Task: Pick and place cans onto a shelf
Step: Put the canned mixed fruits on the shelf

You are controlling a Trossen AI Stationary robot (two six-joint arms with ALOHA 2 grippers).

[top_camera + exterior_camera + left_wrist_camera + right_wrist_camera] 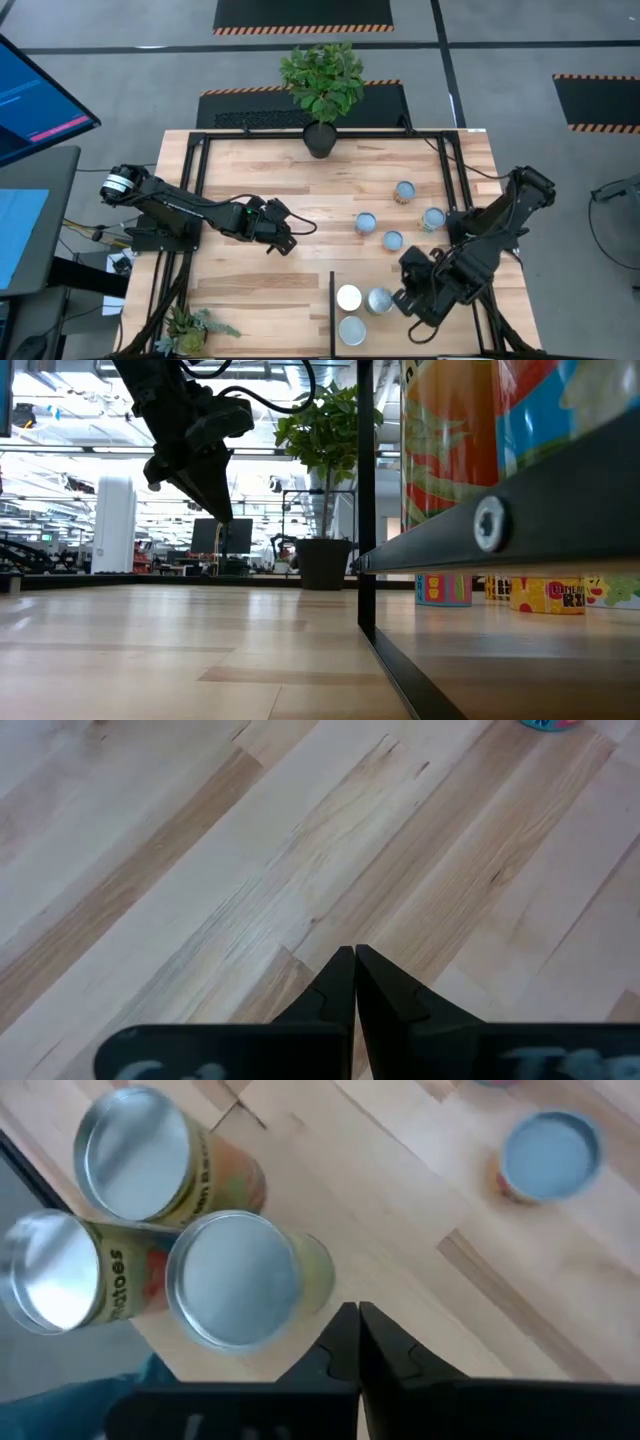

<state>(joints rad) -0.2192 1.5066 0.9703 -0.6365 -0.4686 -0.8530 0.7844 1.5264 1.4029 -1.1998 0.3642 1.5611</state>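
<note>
Three cans stand together on the shelf (pixel 332 300) at the near right: a white-topped one (pixel 348 297), a silvery one (pixel 380 300) and one nearer the front (pixel 352 330). In the right wrist view they show as a group (pixel 235 1280). Several more cans (pixel 393 240) with pale-blue tops stand on the tabletop farther back. My right gripper (pixel 357 1315) is shut and empty, just right of the silvery can, above the shelf. My left gripper (pixel 285 240) is shut and empty above the middle of the table; it also shows in the low view (pixel 215 500).
A black plant pot (pixel 320 138) with a green plant stands at the table's far edge. A small plant (pixel 190 328) lies at the near left corner. The shelf's black upright bar (pixel 365 500) and a can close by (pixel 470 440) fill the low view's right.
</note>
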